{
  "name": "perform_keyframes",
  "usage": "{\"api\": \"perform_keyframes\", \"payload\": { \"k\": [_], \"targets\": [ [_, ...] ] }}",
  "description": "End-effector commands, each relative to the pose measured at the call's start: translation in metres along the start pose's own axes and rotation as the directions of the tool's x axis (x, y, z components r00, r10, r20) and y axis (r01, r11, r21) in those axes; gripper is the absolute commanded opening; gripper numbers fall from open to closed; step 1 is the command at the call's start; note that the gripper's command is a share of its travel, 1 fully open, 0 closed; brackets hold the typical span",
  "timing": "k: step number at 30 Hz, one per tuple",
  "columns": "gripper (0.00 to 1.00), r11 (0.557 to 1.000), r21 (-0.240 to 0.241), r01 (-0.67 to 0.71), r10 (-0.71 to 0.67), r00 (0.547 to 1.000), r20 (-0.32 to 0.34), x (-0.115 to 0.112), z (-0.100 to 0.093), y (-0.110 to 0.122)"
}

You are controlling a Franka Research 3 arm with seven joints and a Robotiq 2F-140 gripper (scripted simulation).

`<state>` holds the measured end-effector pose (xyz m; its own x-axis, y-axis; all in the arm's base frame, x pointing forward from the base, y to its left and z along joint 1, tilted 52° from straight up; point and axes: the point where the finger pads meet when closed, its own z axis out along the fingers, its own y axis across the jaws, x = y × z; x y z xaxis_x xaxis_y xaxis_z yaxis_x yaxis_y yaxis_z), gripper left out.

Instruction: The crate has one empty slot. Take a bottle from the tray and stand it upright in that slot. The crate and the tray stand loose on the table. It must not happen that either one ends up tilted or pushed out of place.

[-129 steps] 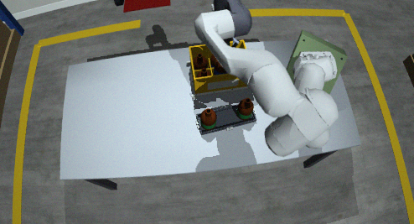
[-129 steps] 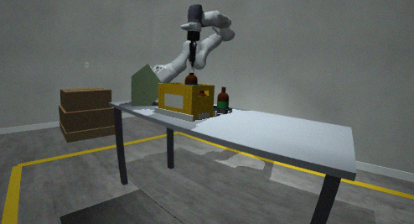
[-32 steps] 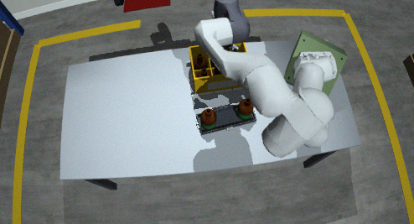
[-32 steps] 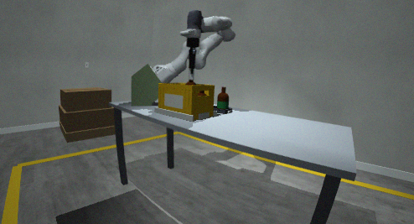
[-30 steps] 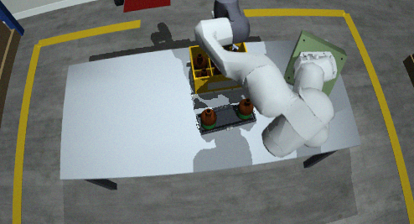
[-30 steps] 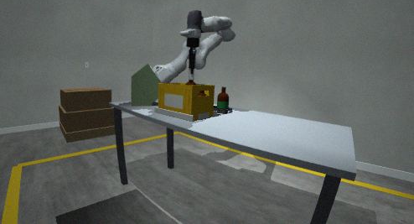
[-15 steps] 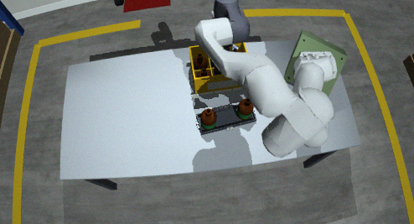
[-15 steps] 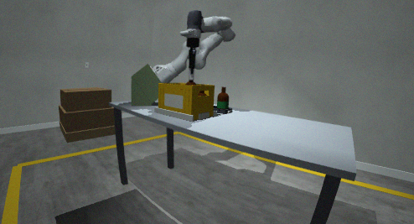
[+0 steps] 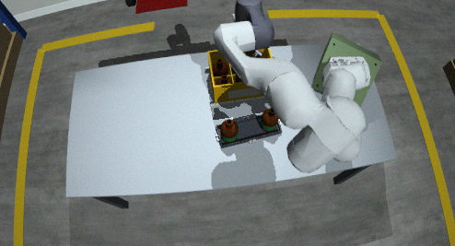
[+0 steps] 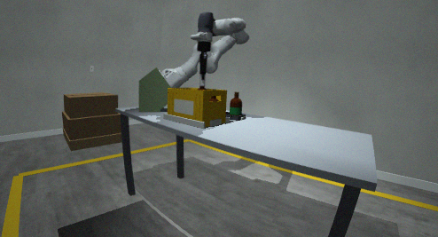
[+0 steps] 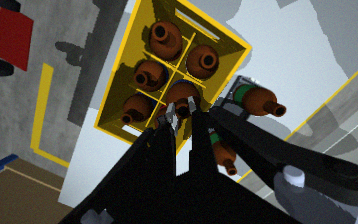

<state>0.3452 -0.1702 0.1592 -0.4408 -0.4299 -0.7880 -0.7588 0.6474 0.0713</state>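
The hand (image 11: pixel 181 111) is clenching the neck of a brown glass bottle (image 11: pixel 182 93), with the fingertips pinching just below the bottle's mouth. The bottle is hanging straight beneath the hand, its long axis upright, and its body is sitting down inside the yellow crate (image 11: pixel 130 65), in the middle slot of the row on the tray side. Four other brown bottles are occupying neighbouring slots, so this slot appears to be the one that was free; the sixth slot is hidden behind the fingers.

In the exterior view the hand (image 10: pixel 202 81) is standing vertically over the crate (image 10: pixel 188 106), with the fingertips just above the rim. Whether the bottle's base is resting on the crate floor cannot be told.

The black tray (image 9: pixel 249 134) is lying just beside the crate on the desk (image 9: pixel 138 142), carrying two green-labelled bottles (image 9: pixel 228 128).

In my judgement the placement is nearly complete. The coming move turns on the bottle staying directly below the hand, so any release and withdrawal should run straight up along the bottle's axis.
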Motion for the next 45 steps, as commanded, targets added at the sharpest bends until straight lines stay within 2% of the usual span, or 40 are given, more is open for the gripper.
{"api": "perform_keyframes", "payload": {
  "k": [1,26,45],
  "targets": [
    [0.0,1.0,0.004,0.009,-0.009,1.0,-0.003,0.001,0.003,-0.002],
    [0.0,1.0,0.004,0.009,-0.009,1.0,-0.003,0.001,0.028,-0.002],
    [0.0,1.0,0.004,0.009,-0.009,1.0,-0.003,0.001,0.032,-0.002]
  ]
}}
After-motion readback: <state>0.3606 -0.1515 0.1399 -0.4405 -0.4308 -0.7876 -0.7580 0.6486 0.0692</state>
